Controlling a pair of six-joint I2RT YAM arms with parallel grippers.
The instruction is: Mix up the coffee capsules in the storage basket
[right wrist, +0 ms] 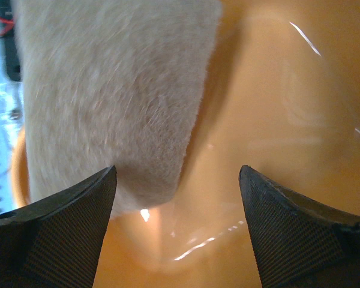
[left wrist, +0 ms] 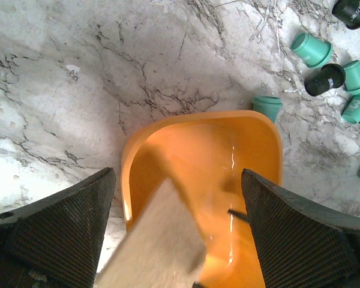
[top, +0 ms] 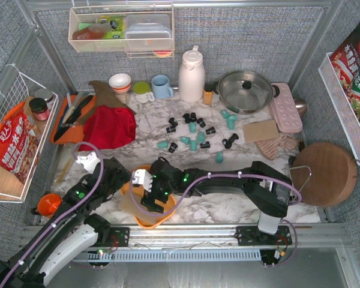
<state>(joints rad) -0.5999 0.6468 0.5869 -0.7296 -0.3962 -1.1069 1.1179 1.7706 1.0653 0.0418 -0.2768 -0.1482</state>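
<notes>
Top view: about ten glossy black and nine teal cup-shaped coffee capsules (top: pixel 193 126) lie scattered on the white marble tabletop (top: pixel 219 210). They lie apart from the one shallow orange plastic storage basket (top: pixel 145 221) near the arm bases. Grey fabric walls surround the tabletop.
Left wrist: the left gripper (left wrist: pixel 177 180) gapes wide over the basket, holding nothing.
Right wrist: the right gripper (right wrist: pixel 177 171) is likewise spread wide and empty.

The storage basket (top: pixel 145 221), a shallow glossy orange tray with rounded corners, sits at the counter's near edge. The coffee capsules (top: pixel 192 127), black and teal, lie scattered on the counter beyond it, many tipped over. One teal capsule (left wrist: pixel 267 108) lies just beside its far rim.
</notes>
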